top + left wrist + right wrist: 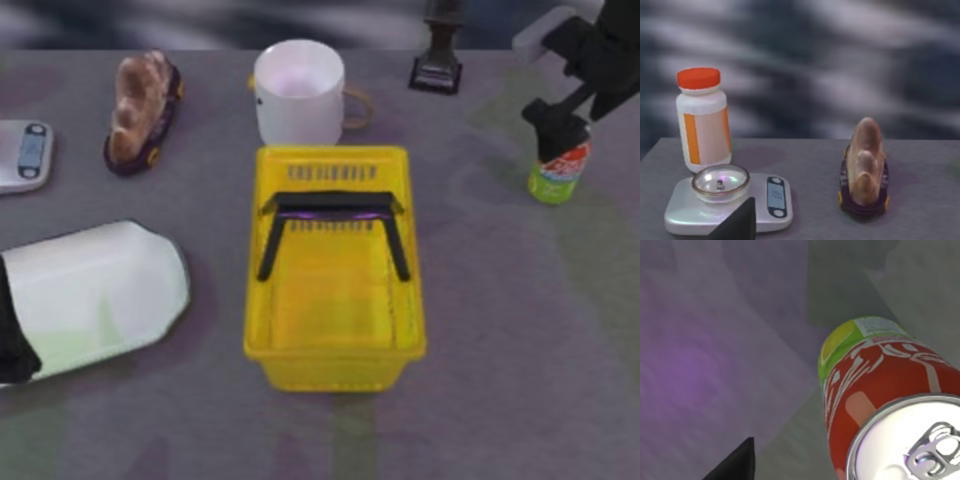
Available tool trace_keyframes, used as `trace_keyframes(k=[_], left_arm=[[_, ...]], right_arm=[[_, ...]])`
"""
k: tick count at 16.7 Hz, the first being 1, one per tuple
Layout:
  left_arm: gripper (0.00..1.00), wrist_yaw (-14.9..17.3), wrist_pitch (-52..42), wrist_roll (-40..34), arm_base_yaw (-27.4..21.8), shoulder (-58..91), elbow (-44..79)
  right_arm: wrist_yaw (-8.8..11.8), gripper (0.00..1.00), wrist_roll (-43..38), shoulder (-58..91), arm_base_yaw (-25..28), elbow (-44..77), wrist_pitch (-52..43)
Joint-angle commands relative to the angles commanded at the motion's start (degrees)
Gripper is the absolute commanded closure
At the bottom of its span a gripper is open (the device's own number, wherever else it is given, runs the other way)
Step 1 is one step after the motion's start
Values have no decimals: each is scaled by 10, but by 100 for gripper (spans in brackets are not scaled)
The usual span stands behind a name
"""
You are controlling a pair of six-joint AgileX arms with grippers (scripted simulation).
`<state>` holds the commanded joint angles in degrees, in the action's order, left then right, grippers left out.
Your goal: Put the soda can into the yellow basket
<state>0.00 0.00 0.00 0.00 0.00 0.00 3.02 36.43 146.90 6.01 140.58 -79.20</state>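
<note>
The soda can (558,174) stands upright near the table's right edge toward the far side, well apart from the yellow basket (335,375), which sits in the middle with its black handle (333,212) folded across the opening. A small can like that looks light and stiff, though its thin wall would dent under a hard squeeze and the smooth label could slip. I would take it around the middle of the body, across its width, with the pads below the silver rim.

The right gripper (556,128) hangs directly over the can's top, the arm reaching in from the far right corner and pointing downward. From the right wrist view the silver lid (910,440) sits close under the camera, and only one dark fingertip (735,462) shows, away from the can. The fingers are spread, not closed on the can.

The left arm (90,295) lies parked at the table's left side, its fingers hardly visible.
</note>
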Motion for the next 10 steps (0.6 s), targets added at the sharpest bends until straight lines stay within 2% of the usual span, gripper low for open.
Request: trace_keyframes(k=[3,10], left_arm=[[0,0,0,0,0,0,0],[0,0,0,0,0,0,0]], right_arm=[[0,0,0,1,-2,-10,11],[0,0,-4,9,4,-95,104]])
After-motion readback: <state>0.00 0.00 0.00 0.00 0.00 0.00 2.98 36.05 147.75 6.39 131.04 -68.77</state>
